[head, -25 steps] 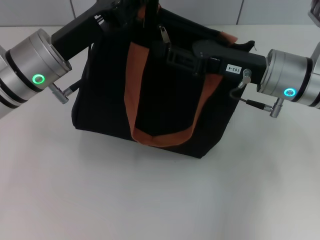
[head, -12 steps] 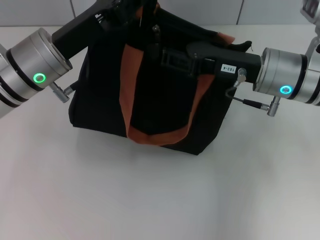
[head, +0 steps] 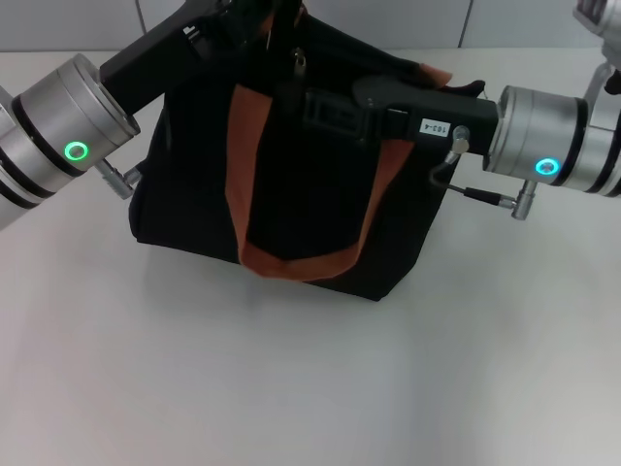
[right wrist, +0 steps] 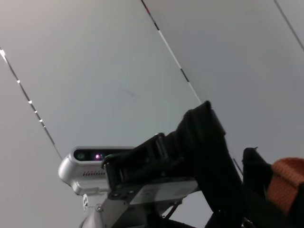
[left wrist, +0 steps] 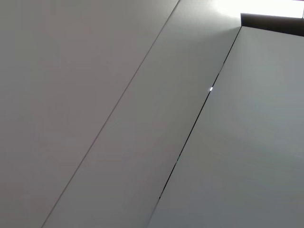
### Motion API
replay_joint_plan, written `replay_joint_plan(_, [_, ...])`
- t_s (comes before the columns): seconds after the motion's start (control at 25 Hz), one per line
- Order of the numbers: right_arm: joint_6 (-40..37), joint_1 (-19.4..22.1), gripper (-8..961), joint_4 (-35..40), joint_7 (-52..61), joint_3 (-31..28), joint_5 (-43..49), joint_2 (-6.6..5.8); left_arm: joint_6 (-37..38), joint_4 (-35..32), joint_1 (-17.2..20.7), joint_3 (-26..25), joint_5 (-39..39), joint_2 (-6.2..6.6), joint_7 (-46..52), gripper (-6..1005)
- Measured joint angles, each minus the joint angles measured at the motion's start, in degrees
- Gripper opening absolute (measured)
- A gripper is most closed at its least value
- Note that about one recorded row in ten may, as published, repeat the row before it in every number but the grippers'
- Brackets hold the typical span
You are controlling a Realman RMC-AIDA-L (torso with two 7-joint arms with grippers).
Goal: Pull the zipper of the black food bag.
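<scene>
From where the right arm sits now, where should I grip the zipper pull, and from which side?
Grip the flat hanging tab of the zipper, near its free lower end. It dangles at the top edge of the black food bag, so approaching sideways from the robot's right with the right gripper looks best.

My right gripper (head: 296, 102) reaches the zipper (head: 300, 63) atop the bag (head: 291, 209); my left gripper (head: 254, 19) grips its far edge.

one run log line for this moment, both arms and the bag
left gripper: at bag top | right gripper: at zipper | black food bag: upright on table
</scene>
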State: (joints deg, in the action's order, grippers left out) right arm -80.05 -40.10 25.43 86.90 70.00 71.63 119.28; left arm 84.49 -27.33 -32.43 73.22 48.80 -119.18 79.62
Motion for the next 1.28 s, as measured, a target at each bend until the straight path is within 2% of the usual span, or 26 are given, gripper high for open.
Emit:
replay_joint_plan(0.4, [0.68, -0.49, 397, -0.16, 3.71, 0.55, 0.01, 0.07, -0.05, 0.11, 0.00, 0.08, -0.03, 0.00, 0.00, 89])
replay_joint_plan(0.84, [0.42, -0.06, 252, -0.03, 4.49, 0.59, 0.01, 0.03, -0.02, 0.58, 0.25, 0.16, -0.77, 0.00, -0.11, 90])
replay_joint_plan(0.92, [0.06, -0.01, 46, -0.05, 4.54, 0.58, 0.01, 0.02, -0.02, 0.60, 0.35, 0.17, -0.81, 0.00, -0.12, 90])
replay_joint_plan(1.16, [-1.68, 0.76, -2, -0.02, 5.18, 0.19, 0.01, -0.08, -0.01, 0.75, 0.68, 0.27, -0.87, 0.00, -0.15, 91])
replay_joint_plan(1.28, [-2.24, 1.64, -2, 0.79, 7.65, 0.10, 0.02, -0.92, -0.01, 1.99, 0.99, -0.14, -0.88, 0.00, -0.97, 91])
